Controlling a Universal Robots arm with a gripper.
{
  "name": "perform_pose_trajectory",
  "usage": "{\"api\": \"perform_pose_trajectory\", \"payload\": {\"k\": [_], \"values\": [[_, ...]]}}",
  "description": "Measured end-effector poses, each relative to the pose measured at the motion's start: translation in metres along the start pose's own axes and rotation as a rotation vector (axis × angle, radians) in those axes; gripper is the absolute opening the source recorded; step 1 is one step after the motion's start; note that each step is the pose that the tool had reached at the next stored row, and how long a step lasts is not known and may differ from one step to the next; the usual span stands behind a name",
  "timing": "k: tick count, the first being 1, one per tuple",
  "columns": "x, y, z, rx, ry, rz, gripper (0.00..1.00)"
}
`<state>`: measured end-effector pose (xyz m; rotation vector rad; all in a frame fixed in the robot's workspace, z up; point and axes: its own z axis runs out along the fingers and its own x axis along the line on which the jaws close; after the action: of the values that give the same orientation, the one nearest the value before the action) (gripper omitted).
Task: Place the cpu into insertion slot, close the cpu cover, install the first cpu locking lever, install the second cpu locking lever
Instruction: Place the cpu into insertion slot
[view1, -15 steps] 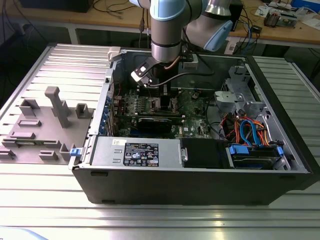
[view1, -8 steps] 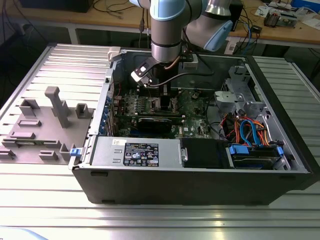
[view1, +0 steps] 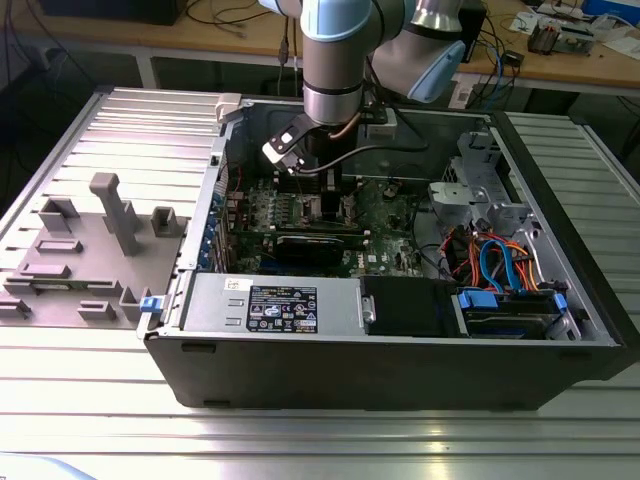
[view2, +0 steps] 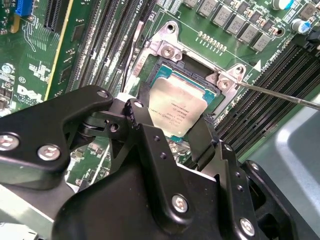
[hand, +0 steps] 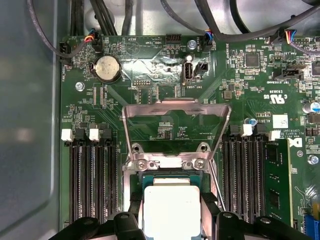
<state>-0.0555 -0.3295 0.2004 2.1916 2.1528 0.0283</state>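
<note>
Exterior view: grey-and-blue robot arm (view1: 335, 60) reaches down into the open dark-grey metal computer case (view1: 400, 350), which sits on the ribbed metal counter (view1: 300, 440).

Second wrist view: black two-finger claw (view2: 172, 116) is narrowed onto the cpu (view2: 177, 106), a small flat square chip with a dull silver-grey metal top. One finger (view2: 144, 102) is against one edge, and the other is against the opposite edge. So the grip is on the cpu, with the gap chip-wide.

The cpu is right at the insertion slot (view2: 167, 50), the square dark socket recess with a silver metal rim on the green circuit board (view2: 75, 55). Can't tell if it's fully seated.

First wrist view: the cpu cover (hand: 175, 106), a thin square silver metal frame with a large cut-out, is swung open, hinged away from the slot, and board shows through the cut-out.

A thin silver wire lever (view2: 280, 95) sticks out free from the socket corner, across the long black memory slots (view2: 260, 120).
</note>
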Motion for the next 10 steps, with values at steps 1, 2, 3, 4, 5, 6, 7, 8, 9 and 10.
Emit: {"api": "perform_pose_trajectory", "payload": {"k": [1,2,3,4,5,6,7,8,9,10], "values": [[0.0,0.0,0.0001,0.0,0.0001,0.0,0.54],[-0.0001,0.0001,0.0001,-0.0001,0.0002,0.0,0.54],[-0.0004,0.0001,0.0002,-0.0002,0.0003,0.0,0.54],[-0.0007,0.0001,0.0004,-0.0001,0.0002,0.0,0.54],[-0.001,0.0,0.0007,-0.0003,0.0004,-0.005,0.54],[-0.001,0.0,0.0009,-0.0003,0.0004,-0.01,0.54],[-0.0011,0.0,0.0011,-0.0003,0.0006,-0.011,0.54],[-0.0011,-0.0001,0.0014,-0.0003,0.0005,-0.011,0.54],[-0.001,-0.0001,0.0018,-0.0003,0.0004,-0.011,0.54],[-0.001,-0.0001,0.0021,-0.0003,0.0005,-0.011,0.54]]}}
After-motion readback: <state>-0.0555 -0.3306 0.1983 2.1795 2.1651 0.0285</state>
